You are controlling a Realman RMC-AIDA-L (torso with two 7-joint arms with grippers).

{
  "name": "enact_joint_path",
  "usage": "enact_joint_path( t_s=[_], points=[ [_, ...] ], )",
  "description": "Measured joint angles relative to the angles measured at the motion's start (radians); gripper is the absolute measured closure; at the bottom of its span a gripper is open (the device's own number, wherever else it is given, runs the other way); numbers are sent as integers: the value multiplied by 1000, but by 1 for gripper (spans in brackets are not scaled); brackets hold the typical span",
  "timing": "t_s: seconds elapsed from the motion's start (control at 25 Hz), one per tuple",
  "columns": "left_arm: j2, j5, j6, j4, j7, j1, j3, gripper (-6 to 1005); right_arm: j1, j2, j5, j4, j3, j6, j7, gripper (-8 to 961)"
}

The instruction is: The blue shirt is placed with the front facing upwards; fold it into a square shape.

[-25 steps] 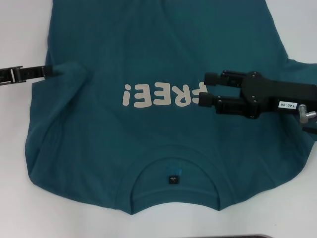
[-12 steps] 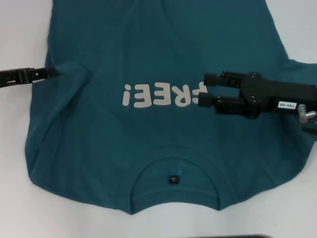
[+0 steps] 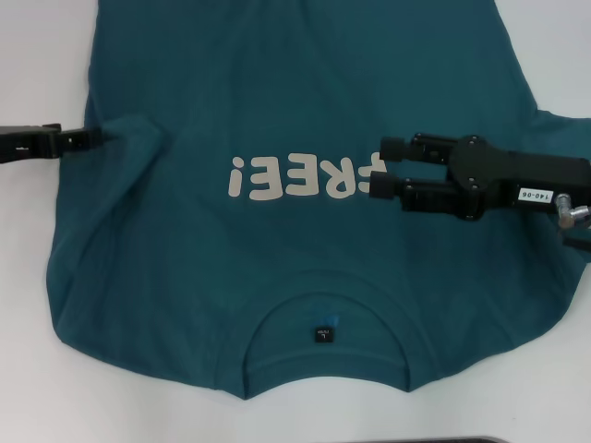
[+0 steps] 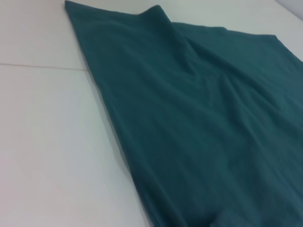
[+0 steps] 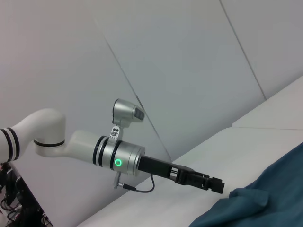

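Observation:
The blue shirt [image 3: 295, 277] lies spread on the white table, front up, with off-white "FREE!" lettering [image 3: 300, 177] and its collar [image 3: 323, 323] toward me. My left gripper [image 3: 92, 137] reaches in from the left. Its tip is at the shirt's left edge, beside a raised fold of cloth [image 3: 134, 127]. The right wrist view shows that gripper [image 5: 215, 184] just short of the bunched cloth [image 5: 246, 196]. My right gripper [image 3: 383, 166] hovers open over the first letter of the print, holding nothing. The left wrist view shows only shirt cloth [image 4: 203, 118] and table.
White table [image 3: 37, 369] shows to the left, right and front of the shirt. A dark edge [image 3: 434, 440] runs along the table's near side. A seam in the table [image 4: 42, 66] crosses beside the shirt.
My left gripper has come down lower at the shirt's left edge. The shirt and the right arm have stayed put.

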Motion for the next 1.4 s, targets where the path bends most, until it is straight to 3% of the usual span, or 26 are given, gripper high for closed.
enact_joint_path(
  t_s=[0.84, 1.4],
  points=[
    [-4, 50, 4, 13, 15, -3, 46, 295, 2, 0, 4, 2, 0, 0, 0, 184],
    [-7, 51, 93, -38, 12, -6, 68, 295, 2, 0, 2, 2, 0, 0, 0, 184]
  ],
)
